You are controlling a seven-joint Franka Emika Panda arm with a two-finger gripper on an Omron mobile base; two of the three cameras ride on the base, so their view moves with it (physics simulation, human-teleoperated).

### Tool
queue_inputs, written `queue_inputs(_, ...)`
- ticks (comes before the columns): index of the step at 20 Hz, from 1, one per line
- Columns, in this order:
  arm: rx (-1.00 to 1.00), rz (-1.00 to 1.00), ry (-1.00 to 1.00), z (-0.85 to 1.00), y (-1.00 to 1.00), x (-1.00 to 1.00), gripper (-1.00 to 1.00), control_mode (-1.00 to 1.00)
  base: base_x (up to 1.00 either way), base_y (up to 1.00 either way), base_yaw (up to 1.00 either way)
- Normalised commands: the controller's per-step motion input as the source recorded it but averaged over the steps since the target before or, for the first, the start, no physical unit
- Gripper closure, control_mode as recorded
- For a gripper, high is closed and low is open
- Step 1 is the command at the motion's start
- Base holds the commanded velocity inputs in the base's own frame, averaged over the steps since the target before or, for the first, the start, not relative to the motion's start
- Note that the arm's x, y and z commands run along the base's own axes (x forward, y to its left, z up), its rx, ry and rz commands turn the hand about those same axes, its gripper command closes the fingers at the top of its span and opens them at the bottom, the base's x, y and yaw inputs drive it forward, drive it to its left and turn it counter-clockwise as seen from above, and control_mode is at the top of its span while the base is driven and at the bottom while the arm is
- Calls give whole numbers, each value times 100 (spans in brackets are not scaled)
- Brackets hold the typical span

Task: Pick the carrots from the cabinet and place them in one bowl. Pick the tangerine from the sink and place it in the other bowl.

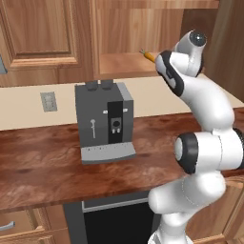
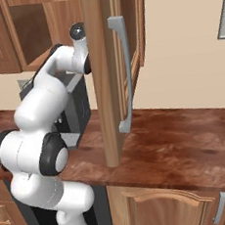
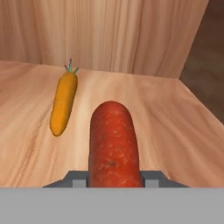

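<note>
Red carrot [image 3: 113,144] sits gripped in the gripper [image 3: 114,177] on the cabinet shelf [image 3: 175,127]; orange carrot [image 3: 63,103] waits; nothing is bowled yet.

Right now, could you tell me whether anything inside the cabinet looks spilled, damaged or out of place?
Nothing stands out. The reddish carrot sits between the claw's finger tips, and the orange carrot with its green top lies beside it, apart, on the cabinet shelf. Both look whole, and the shelf shows no spill.
</note>
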Motion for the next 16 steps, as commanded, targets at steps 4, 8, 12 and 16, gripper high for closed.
queue_inputs(4,6,-5,7,16,4,-47,100,-100,0,0,0)
queue_inputs(8,9,0,6,14,0,-51,100,-100,0,0,0)
queue_inputs(12,5,0,0,8,3,-55,100,-100,0,0,0)
queue_inputs(16,3,0,0,4,6,-60,100,-100,0,0,0)
